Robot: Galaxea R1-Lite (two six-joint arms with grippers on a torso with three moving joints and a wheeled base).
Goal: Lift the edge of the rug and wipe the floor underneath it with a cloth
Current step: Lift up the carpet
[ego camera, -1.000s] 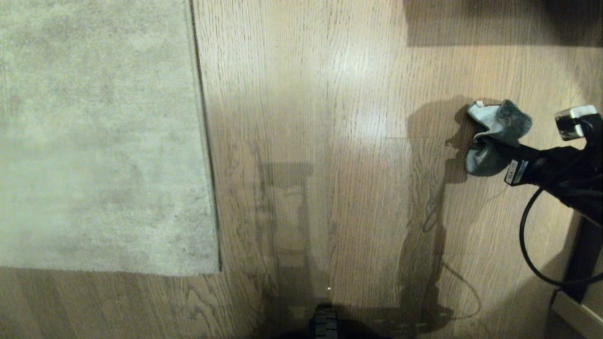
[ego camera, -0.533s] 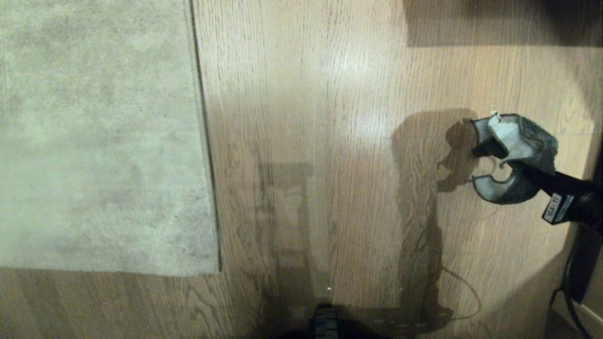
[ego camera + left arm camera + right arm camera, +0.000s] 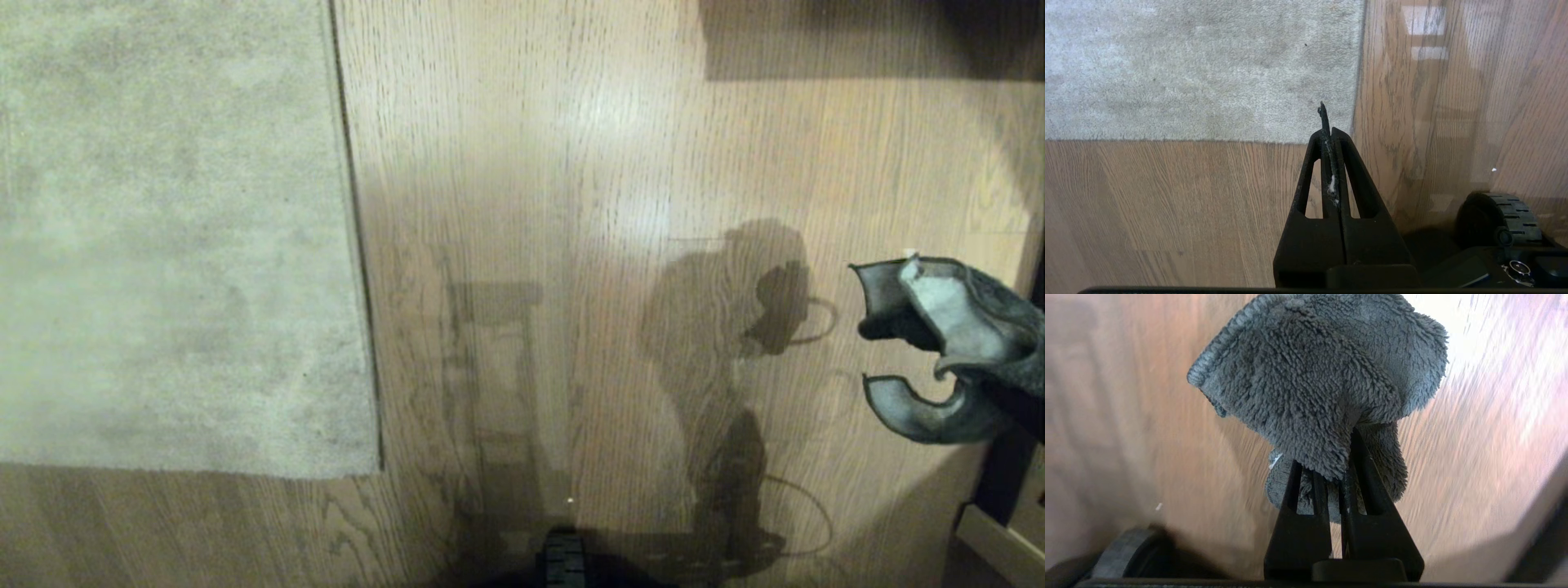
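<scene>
While my left gripper (image 3: 1331, 134) hangs parked low by my base, its two black fingers pressed flat together on nothing but a thin dark sliver and a wisp of white lint, my right gripper (image 3: 1337, 473) does the carrying. Its fingers are pinched nearly closed on the cloth (image 3: 1323, 384), a fluffy grey rag that bunches up above the fingertips and droops on both sides of them.

From my head camera, nearest at six o'clock sits the dark front of my base (image 3: 563, 563), with a black wheel (image 3: 1498, 220) of it visible in the left wrist view. At about three o'clock the cloth (image 3: 939, 343) hangs clear above the floor (image 3: 588, 204), folded so that its pale face shows inside a dark grey outer curl; my right arm behind it is mostly cut off at the frame's edge. Its shadow falls on the planks toward the centre, well apart from the rug.

Out at nine to eleven o'clock lies the pale grey-beige rug, flat on the light wood-grain boards. The rug edge (image 3: 355, 245) runs straight away from me to a square corner (image 3: 377, 467) at about eight o'clock, unlifted. Farther off, at one o'clock, a dark shadow band (image 3: 857, 41) crosses the boards.
</scene>
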